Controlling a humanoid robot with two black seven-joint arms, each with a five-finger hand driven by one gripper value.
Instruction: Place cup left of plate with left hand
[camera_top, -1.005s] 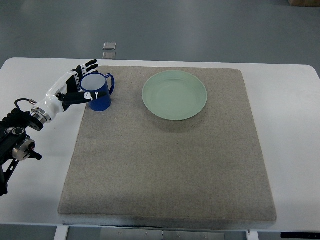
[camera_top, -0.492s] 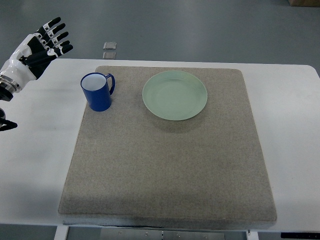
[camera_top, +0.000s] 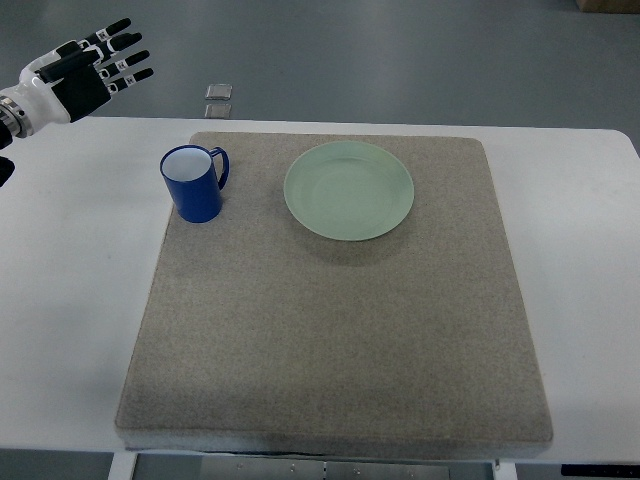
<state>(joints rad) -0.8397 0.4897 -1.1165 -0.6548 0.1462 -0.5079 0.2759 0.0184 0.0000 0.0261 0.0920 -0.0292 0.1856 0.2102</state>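
Observation:
A blue cup (camera_top: 196, 183) with a white inside stands upright on the grey mat (camera_top: 330, 320), its handle turned toward the plate. The pale green plate (camera_top: 349, 189) lies to the cup's right, a small gap between them. My left hand (camera_top: 88, 68) hovers high at the picture's upper left corner, well away from the cup, fingers spread and holding nothing. The right arm does not show.
The mat lies on a white table (camera_top: 70, 300). Two small grey squares (camera_top: 218, 99) sit on the floor beyond the table's far edge.
Earlier my left hand was around the cup. It has let go and pulled away up and to the left. The cup stays where it was set down.

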